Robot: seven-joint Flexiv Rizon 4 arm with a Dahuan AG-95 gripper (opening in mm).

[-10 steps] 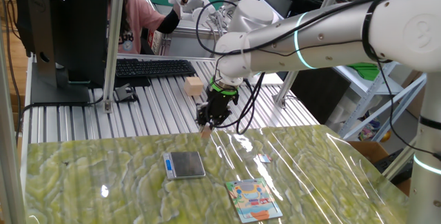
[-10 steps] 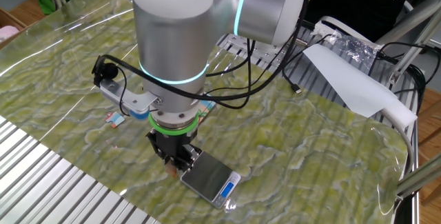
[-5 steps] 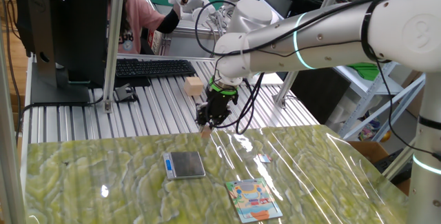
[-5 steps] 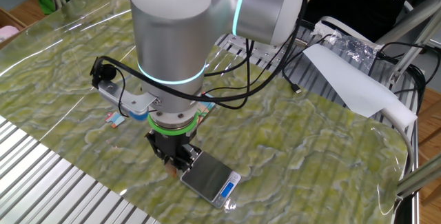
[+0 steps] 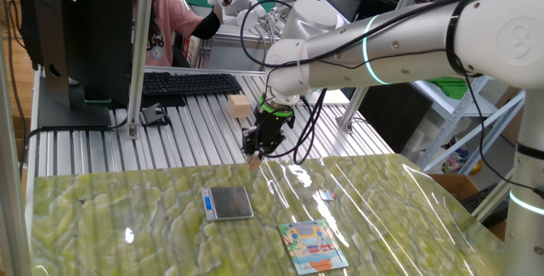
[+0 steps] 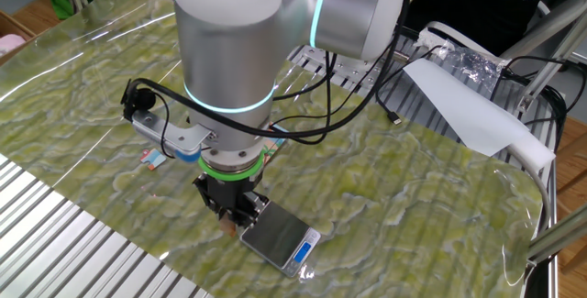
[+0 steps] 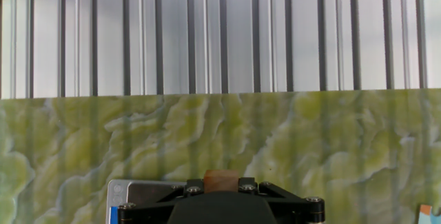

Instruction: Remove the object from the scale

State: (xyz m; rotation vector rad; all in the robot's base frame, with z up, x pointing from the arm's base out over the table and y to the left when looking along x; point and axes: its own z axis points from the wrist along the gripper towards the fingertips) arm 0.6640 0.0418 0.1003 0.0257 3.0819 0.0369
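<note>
My gripper (image 5: 255, 158) is shut on the small tan-brown wooden cube (image 5: 253, 163) and holds it above the green marbled mat, beyond the far right corner of the scale. The cube (image 7: 220, 180) shows between the jaws in the hand view, and at the fingertips in the other fixed view (image 6: 228, 226). The scale (image 5: 229, 202), flat with a grey platform and silver edge, lies bare on the mat. It also shows in the other fixed view (image 6: 278, 238), and its corner appears in the hand view (image 7: 141, 191).
A colourful picture card (image 5: 313, 246) lies on the mat right of the scale. A small tag (image 5: 327, 195) lies nearby. A larger pale wooden block (image 5: 240, 106) and a keyboard (image 5: 189, 83) sit on the ribbed metal table behind the mat.
</note>
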